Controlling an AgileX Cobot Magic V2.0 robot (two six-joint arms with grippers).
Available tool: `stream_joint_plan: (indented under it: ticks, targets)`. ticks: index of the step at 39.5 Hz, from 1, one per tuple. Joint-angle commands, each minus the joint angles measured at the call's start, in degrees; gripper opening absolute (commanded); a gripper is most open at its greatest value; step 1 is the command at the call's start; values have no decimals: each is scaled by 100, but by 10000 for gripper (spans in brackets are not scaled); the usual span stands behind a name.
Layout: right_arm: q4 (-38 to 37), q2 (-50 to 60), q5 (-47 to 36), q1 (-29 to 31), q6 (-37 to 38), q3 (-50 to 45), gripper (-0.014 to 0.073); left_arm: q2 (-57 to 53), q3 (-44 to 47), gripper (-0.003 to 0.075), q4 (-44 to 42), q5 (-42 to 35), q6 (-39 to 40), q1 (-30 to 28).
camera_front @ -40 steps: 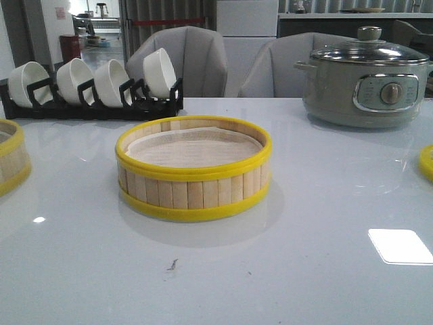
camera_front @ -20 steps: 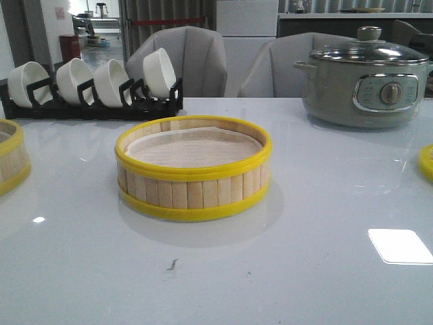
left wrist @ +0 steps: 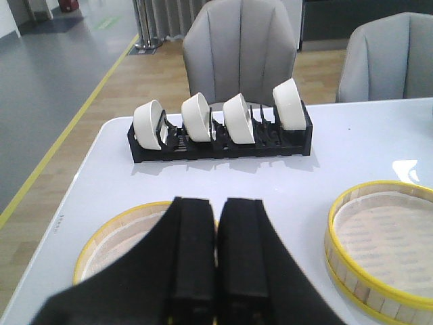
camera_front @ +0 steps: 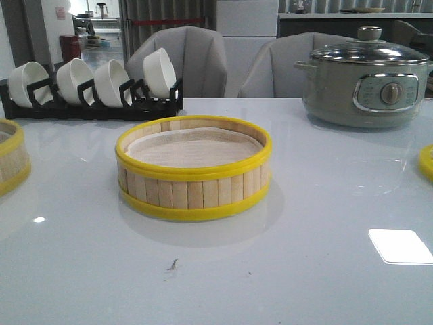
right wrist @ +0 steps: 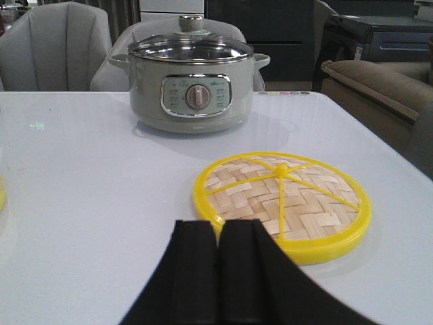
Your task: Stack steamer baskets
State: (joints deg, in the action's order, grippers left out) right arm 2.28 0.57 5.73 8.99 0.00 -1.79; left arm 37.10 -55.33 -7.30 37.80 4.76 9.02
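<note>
A: Status? Anything change in the last second?

B: Nothing visible. Front view matches both earlier frames: the round slatted-wood steamer basket with yellow rims and whitish liner (camera_front: pixel 193 169) sits in the same spot mid-table, and no arm has entered that view. So stacking hasn't started; nothing is on top of anything.

A: Grippers?

B: Left gripper (left wrist: pixel 216 261): black fingers (left wrist: pixel 193 250) pressed together, holding nothing. Right gripper (right wrist: pixel 218 271): same, fingers (right wrist: pixel 196 271) closed against each other, empty.

A: Where's the rest of the set relative to them?

B: Second slatted yellow-rimmed basket (left wrist: pixel 118 237) lies directly beyond the left fingertips, partly hidden behind them; can't tell if they touch it. The centre basket is off to that gripper's side, apart from it. The flat woven bamboo lid with yellow rim and spokes (right wrist: pixel 282 202) lies just ahead of the right gripper, slightly to one side.

A: Clutter?

B: Black rack of four white bowls (left wrist: pixel 220 128) is well beyond the left gripper. Grey-green electric pot with glass lid (right wrist: pixel 189 84) is well past the right one, behind the lid. Neither looks in the way.

A: Next step?

B: My read: left has to open before it can take the near basket. Lid goes last.
</note>
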Motion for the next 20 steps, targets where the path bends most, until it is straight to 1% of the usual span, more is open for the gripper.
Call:
stream_joint_plan:
  ticks: [1, 6, 10, 15, 20]
  targets:
    - [-15, 121, -501, 23, -65, 91, 28, 689, -702, 87, -7, -188, 17, 17]
    - [-15, 121, -501, 23, -65, 91, 28, 1293, -892, 87, 36, -176, 17, 17]
    - [-15, 121, -501, 23, -65, 91, 28, 1534, -881, 87, 125, 62, 17, 17]
    - [-15, 121, -501, 23, -65, 91, 28, 1679, -854, 87, 178, 325, 17, 17]
    - [-15, 121, -501, 23, -65, 91, 28, 1691, -826, 87, 178, 236, 17, 17]
